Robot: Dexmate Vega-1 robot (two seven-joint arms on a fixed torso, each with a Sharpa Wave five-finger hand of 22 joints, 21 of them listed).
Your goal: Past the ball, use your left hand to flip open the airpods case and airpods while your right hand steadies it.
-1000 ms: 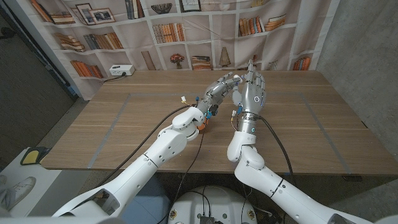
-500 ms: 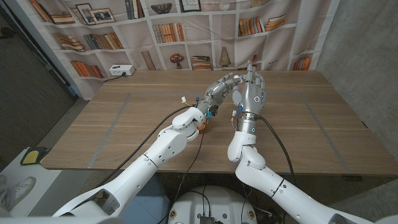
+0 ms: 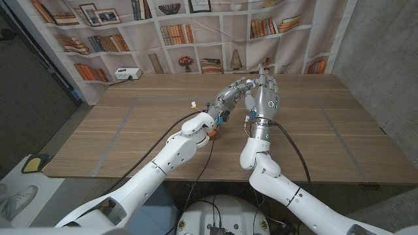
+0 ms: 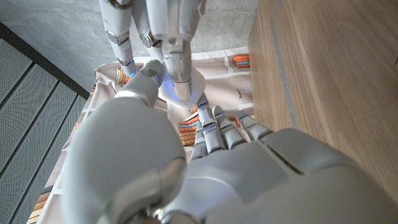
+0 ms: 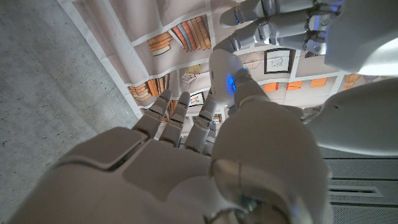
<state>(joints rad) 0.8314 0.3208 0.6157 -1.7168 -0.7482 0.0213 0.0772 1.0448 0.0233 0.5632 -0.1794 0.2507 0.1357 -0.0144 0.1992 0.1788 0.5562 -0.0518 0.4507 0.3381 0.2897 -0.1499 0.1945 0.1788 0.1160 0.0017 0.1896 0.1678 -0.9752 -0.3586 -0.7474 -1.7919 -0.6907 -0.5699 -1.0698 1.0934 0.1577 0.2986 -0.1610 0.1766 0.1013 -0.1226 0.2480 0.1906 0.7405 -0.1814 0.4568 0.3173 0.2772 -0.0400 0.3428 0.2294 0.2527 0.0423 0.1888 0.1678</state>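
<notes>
Above the middle of the wooden desk [image 3: 130, 130], the left hand [image 3: 230, 96] is raised, its fingers pressed on a white airpods case [image 4: 180, 93]. Just beside it, the case is gripped by the upright right hand [image 3: 264, 98].

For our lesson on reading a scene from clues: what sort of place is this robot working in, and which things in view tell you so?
Probably a staged test room, not a real study. The bookshelf backdrop is a printed curtain hanging in folds; bare concrete wall flanks it, and a plain wooden table fills the middle.
</notes>
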